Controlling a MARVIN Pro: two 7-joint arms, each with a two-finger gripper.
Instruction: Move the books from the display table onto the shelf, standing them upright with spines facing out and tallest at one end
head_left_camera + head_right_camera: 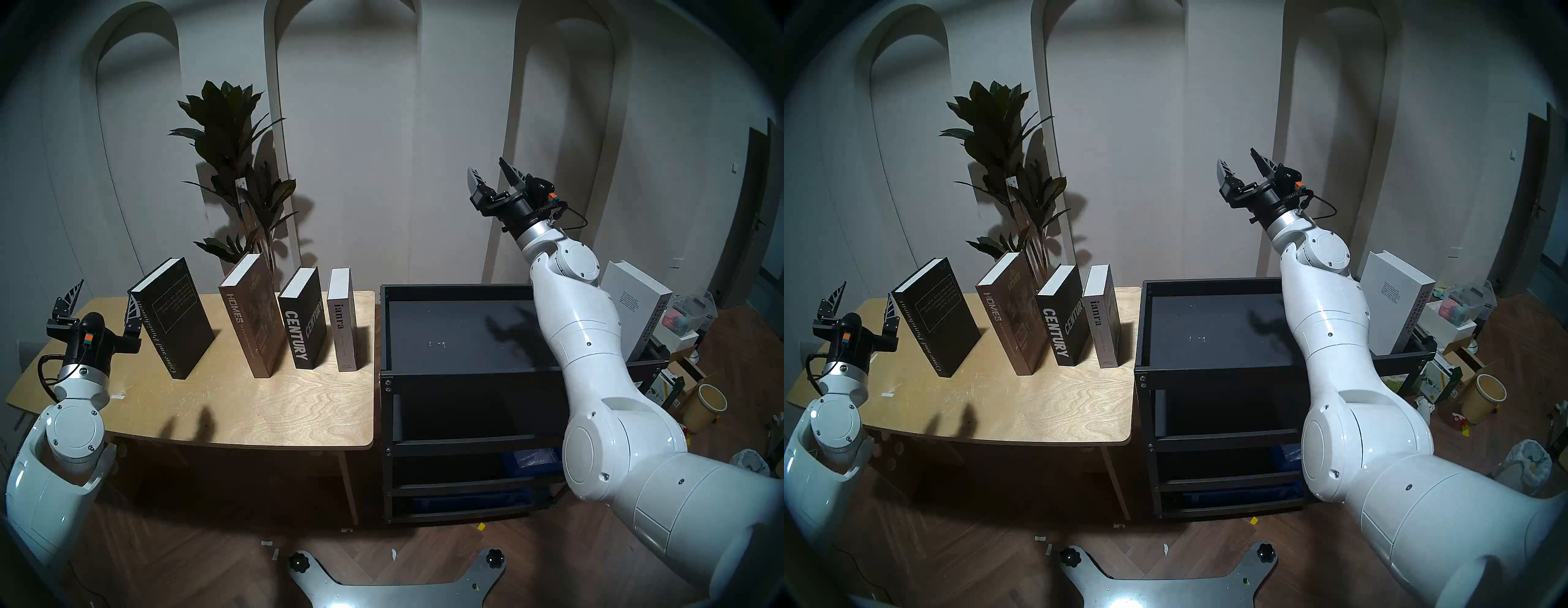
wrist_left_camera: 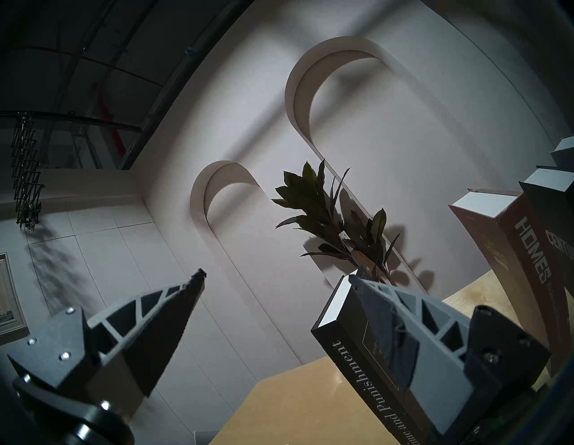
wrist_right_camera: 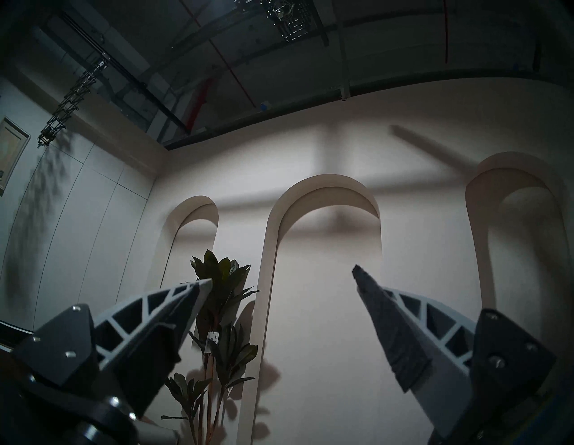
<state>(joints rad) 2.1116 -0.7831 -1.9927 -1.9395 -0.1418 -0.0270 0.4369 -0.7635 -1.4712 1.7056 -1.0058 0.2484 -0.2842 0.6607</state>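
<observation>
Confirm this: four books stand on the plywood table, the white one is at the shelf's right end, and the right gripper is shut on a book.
One error: the right gripper is open and empty, raised above the shelf, as the head view shows.

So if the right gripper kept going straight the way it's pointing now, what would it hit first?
Probably nothing near. The right gripper, jaws open, aims up over the shelf toward the arched back wall. Its wrist view shows that wall and some leaves of the potted plant between the fingertips, though depth is unclear.

Tall dark-leaved potted plant (image 1: pixel 237 170) left of centre against a white wall with arched niches (image 1: pixel 348 127), yellow bucket (image 1: pixel 706 405) on herringbone wood floor (image 1: pixel 169 552) lower right, framed picture (image 3: pixel 12 152) at far left
</observation>
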